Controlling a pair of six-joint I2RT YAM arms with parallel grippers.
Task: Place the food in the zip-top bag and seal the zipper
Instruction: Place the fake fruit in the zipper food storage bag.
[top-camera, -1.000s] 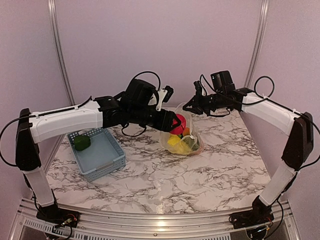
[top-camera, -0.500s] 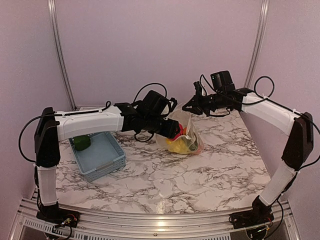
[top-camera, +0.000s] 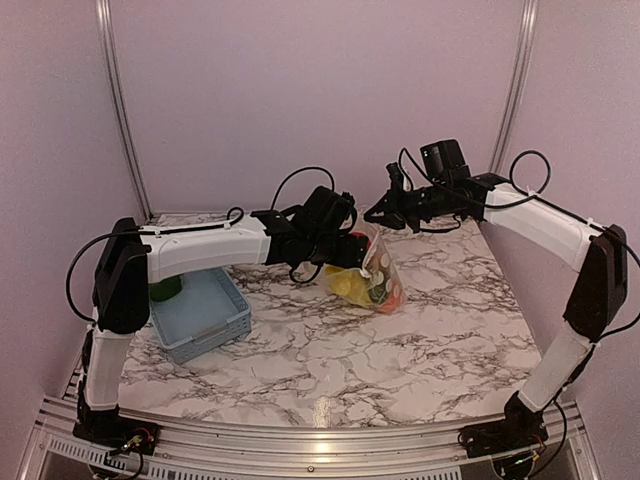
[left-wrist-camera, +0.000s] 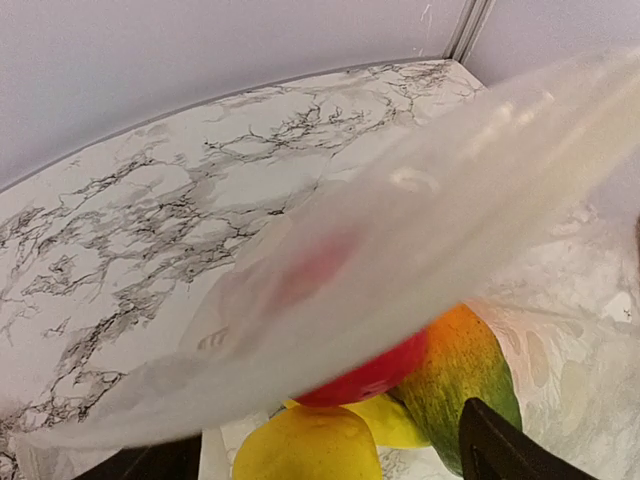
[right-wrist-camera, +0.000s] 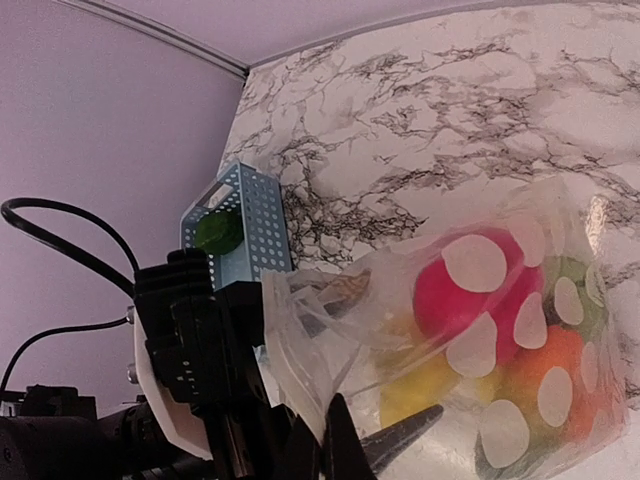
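Zip-top bag (top-camera: 372, 277) edge in right pincer (top-camera: 375, 217)

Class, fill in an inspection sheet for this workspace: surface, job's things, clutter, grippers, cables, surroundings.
Surface: white marble-patterned table.
Job's things: zip-top bag held up, mouth unsealed, with red, yellow and orange food inside; one green piece lies in the basket.
Clutter: nothing seen.
Grippers: right gripper shut on the bag's top edge; left gripper at the bag mouth, jaws apart.
Cables: black cables loop off both arms, above the table.
Surroundings: plain lilac walls, metal frame posts.
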